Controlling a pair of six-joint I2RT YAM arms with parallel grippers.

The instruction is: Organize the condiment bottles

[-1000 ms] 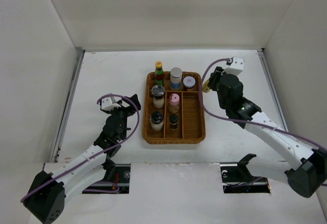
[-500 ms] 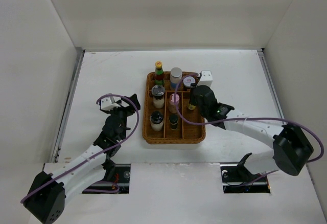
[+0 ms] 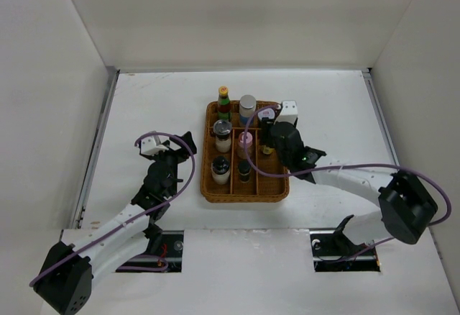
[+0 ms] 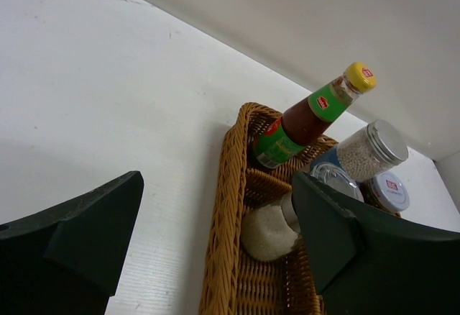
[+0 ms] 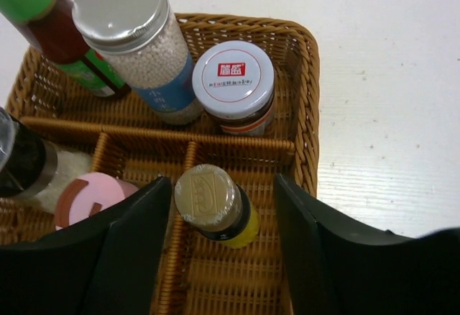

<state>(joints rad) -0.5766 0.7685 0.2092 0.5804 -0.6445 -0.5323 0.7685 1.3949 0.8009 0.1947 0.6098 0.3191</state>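
Swung in from the bare table at the right, the right gripper now hangs over the tray, its jaws spread and straddling the yellow bottle without clamping it. That bottle stands upright in the right-hand compartment, just beside the divider, with the pink-capped bottle across the divider and the white-lidded jar behind. It looks small, rigid, light and smooth, and narrow enough to tip. The best hold is probably across the body just under the cap. The left gripper waits left of the tray, jaws wide and empty.
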